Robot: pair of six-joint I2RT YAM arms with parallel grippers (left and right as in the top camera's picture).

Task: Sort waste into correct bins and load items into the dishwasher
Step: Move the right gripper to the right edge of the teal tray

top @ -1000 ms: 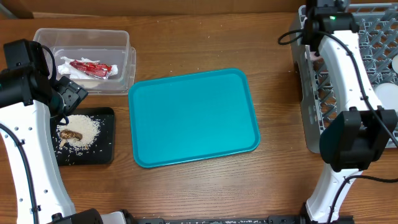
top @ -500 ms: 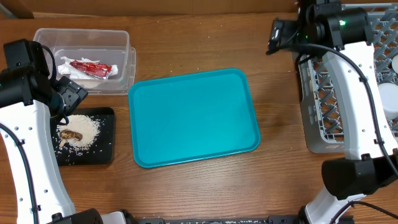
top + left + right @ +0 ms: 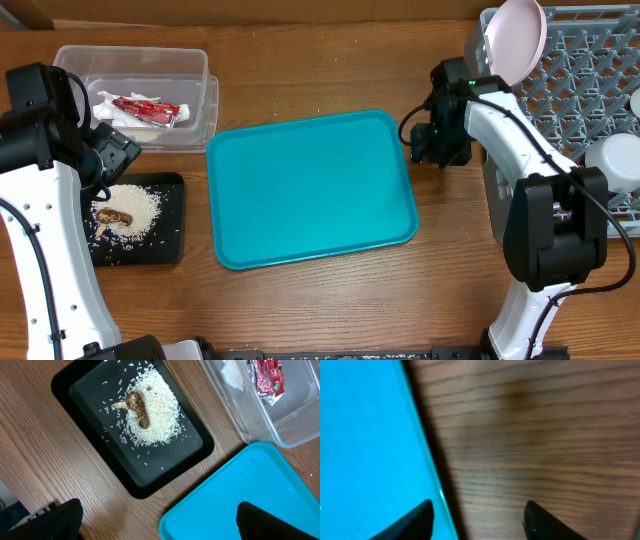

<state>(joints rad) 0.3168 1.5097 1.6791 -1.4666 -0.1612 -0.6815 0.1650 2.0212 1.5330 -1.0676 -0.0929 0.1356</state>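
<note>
The desk [image 3: 330, 60] is brown wood with a plain straight grain; little of the room shows beyond its edges. The teal tray [image 3: 310, 190] lies in the middle.

To its upper left is a clear tub [image 3: 190, 60] holding crumpled white napkins [image 3: 112, 103] and a red wrapper [image 3: 266, 377]; its print is too small to read. Left of the teal tray sits a black tray [image 3: 165, 462] with a heap of white rice [image 3: 155, 415] and a brown lump [image 3: 139, 407] on top.

Right of the teal tray stands the grey dish rack [image 3: 590, 80], with a pale plate [image 3: 515, 40] upright at its far left corner and a white dish [image 3: 612, 155] further in.

The left end effector [image 3: 165, 522] hangs spread and empty over the black tray. The right end effector [image 3: 480, 522] is spread and empty at the teal tray's right edge.
</note>
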